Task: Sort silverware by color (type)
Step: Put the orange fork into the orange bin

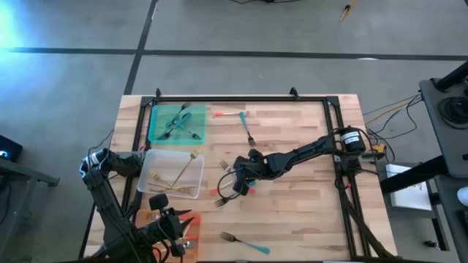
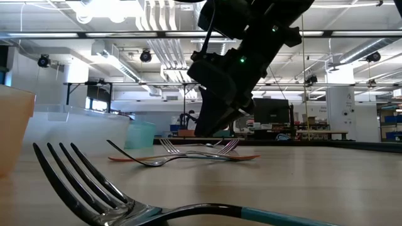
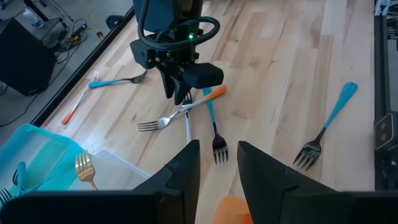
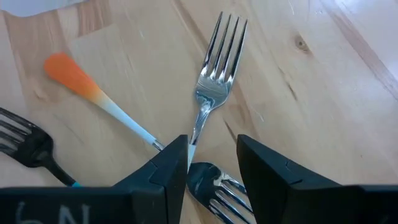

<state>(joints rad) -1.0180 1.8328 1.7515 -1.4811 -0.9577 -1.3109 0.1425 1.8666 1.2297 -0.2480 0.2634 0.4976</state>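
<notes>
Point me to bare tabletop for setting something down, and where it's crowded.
Free: bare wood between the right arm and the table near edge, right of the lone teal fork. Crowded: crossed forks under the right gripper; trays fill the left side.

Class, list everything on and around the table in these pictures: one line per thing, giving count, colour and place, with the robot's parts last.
Green tray: one, back left, holding teal-handled forks.
Clear tray: one, middle left, holding gold forks.
Orange tray: one, front left, under the left arm.
Back forks: two loose, one red-handled, one teal-handled, beside the green tray.
Centre pile: several forks, teal and orange handles, crossed under the right gripper.
Front fork: one, teal handle, front centre.
Table: one, pale wood, black frame.
Left gripper: over the orange tray, fingers apart, empty.
Right gripper: over the centre pile, fingers open astride a fork.
</notes>
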